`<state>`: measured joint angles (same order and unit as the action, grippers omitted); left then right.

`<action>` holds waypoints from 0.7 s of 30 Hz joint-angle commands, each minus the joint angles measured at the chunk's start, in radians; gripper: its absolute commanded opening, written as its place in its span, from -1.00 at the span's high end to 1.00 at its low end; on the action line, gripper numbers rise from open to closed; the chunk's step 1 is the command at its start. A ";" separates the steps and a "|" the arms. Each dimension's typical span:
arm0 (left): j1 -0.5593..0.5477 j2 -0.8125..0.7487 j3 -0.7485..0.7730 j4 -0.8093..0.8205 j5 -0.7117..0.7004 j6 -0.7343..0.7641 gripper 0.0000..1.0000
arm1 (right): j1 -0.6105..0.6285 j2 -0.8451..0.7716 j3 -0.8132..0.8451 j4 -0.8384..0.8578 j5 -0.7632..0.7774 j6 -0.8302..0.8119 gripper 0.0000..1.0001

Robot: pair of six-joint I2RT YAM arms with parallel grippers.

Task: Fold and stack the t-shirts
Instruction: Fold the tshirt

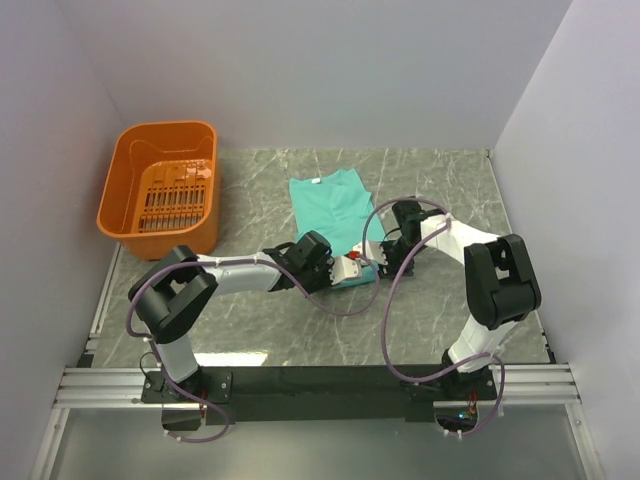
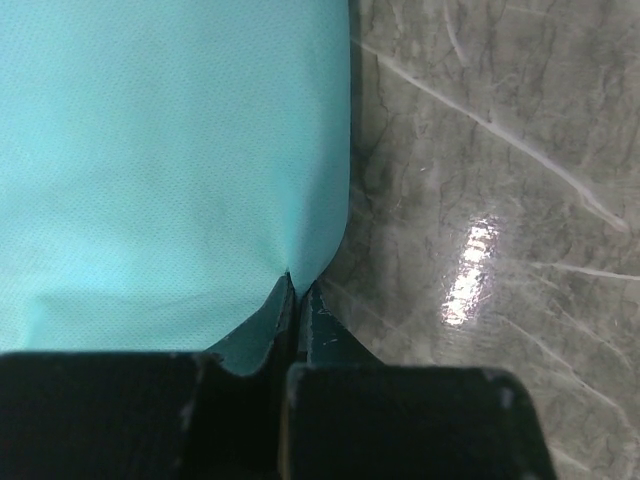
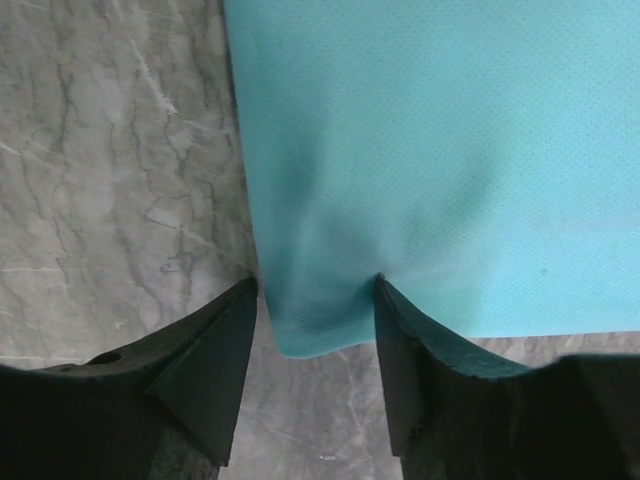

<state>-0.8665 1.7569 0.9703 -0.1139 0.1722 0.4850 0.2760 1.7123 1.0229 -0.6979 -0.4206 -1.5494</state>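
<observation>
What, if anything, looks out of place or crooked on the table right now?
Nothing looks spilled or damaged. The one unevenness: the left gripper is pinched shut on its near corner of the t-shirt, while the right gripper stands open astride the other corner, not gripping it. The orange basket sits upright.

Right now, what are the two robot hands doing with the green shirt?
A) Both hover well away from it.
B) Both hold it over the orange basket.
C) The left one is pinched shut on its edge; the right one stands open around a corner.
C: the left hand is closed tight on the edge of the t-shirt, while the right hand has its fingers apart with a corner of fabric between them.
</observation>
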 commanded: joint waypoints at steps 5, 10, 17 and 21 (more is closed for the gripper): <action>0.004 -0.034 -0.016 -0.036 0.033 -0.016 0.99 | 0.017 0.047 0.039 0.028 0.045 0.081 0.06; 0.006 -0.042 -0.021 -0.030 0.033 -0.022 0.99 | 0.023 0.026 0.014 0.046 0.048 0.097 0.62; 0.004 -0.062 -0.024 -0.033 0.078 -0.039 0.99 | 0.025 -0.014 -0.004 -0.031 0.011 0.088 1.00; 0.004 -0.091 -0.030 -0.055 0.128 -0.037 0.99 | 0.014 -0.039 0.031 -0.150 -0.039 0.112 1.00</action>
<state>-0.8604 1.7267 0.9516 -0.1394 0.2249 0.4583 0.2920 1.7184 1.0374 -0.7216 -0.4103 -1.4525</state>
